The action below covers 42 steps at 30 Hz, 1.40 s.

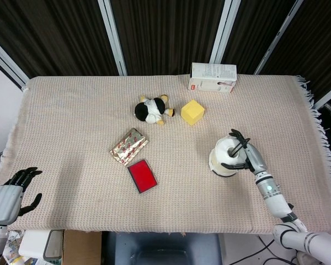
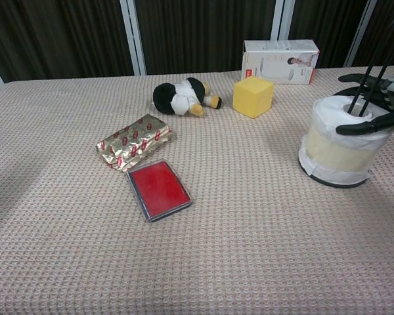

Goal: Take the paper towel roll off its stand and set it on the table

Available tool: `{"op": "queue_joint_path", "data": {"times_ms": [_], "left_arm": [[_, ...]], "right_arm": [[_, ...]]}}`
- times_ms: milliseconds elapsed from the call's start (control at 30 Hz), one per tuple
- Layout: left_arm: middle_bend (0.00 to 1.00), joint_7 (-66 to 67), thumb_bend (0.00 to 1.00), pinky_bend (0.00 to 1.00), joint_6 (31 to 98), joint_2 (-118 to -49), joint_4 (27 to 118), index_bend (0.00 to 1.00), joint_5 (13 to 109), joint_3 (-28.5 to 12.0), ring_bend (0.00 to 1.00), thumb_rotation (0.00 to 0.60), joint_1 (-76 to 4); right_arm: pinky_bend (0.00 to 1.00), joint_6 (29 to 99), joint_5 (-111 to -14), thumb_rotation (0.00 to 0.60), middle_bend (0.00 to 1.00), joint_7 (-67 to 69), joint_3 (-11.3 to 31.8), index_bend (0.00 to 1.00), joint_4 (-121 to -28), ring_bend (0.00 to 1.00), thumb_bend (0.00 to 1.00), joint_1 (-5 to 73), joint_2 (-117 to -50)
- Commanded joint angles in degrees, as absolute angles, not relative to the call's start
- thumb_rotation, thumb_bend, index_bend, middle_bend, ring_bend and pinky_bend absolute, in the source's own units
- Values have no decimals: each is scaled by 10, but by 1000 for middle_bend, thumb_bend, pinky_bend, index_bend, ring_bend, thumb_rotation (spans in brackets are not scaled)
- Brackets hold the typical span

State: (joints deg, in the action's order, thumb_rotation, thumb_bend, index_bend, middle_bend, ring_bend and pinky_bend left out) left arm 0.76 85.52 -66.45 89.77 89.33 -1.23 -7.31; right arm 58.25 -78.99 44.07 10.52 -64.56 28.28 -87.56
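Paper towel roll sits upright on its stand right of the worktop's middle, about midway between front and back, with the stand's thin black rods rising out of its core. The right hand lies at the roll's top right: several dark fingers reach over the far rim while the thumb runs along the near upper side, so the fingers are spread around the roll's top; whether they truly clamp it cannot be told. Its forearm slants down toward the front right corner. The left hand is over the cloth's front left corner, palm side turned away, fingers apart and holding nothing. Elsewhere lie one plush toy, one yellow cube, one white box at the back edge, one foil blister pack and one red case just in front of it.
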Motion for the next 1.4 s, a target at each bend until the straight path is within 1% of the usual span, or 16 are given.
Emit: {"op": "queue_joint_path", "data": {"times_ms": [33, 100, 200, 333, 633, 767, 967, 1200, 1400], "left_arm": [[190, 7, 373, 456, 855, -665, 898, 245, 892, -12, 201, 600, -73], [190, 8, 373, 457, 855, -665, 897, 246, 893, -12, 202, 600, -73], [191, 8, 373, 457, 854, -665, 897, 245, 893, -12, 202, 600, -73], [191, 11, 373, 458, 852, -666, 898, 246, 893, -12, 202, 600, -74], [191, 18, 374, 459, 844, -669, 901, 245, 890, -15, 206, 600, -79], [191, 19, 374, 459, 843, -668, 902, 245, 891, -14, 207, 600, -80], [191, 15, 374, 461, 850, -664, 903, 246, 897, -9, 209, 600, -75], [191, 19, 374, 461, 846, -664, 903, 246, 896, -8, 209, 600, -76], [191, 23, 373, 462, 841, -664, 904, 246, 895, -7, 209, 600, -77]], "right_arm": [[660, 607, -779, 600, 444, 429, 118, 437, -636, 485, 181, 276, -890], [713, 623, -777, 600, 497, 428, 124, 516, -636, 535, 208, 272, -894], [727, 641, -777, 600, 511, 430, 131, 544, -649, 546, 212, 266, -886], [734, 658, -781, 600, 511, 422, 137, 544, -693, 546, 212, 258, -857], [736, 711, -797, 600, 510, 352, 150, 535, -852, 546, 212, 236, -764], [736, 725, -795, 600, 510, 327, 161, 533, -906, 546, 212, 231, -733], [738, 742, -790, 600, 510, 298, 174, 527, -965, 546, 212, 225, -700], [738, 752, -786, 600, 510, 293, 190, 526, -1017, 546, 212, 222, -667], [739, 780, -797, 600, 510, 277, 210, 516, -1072, 546, 212, 216, -636]]}}
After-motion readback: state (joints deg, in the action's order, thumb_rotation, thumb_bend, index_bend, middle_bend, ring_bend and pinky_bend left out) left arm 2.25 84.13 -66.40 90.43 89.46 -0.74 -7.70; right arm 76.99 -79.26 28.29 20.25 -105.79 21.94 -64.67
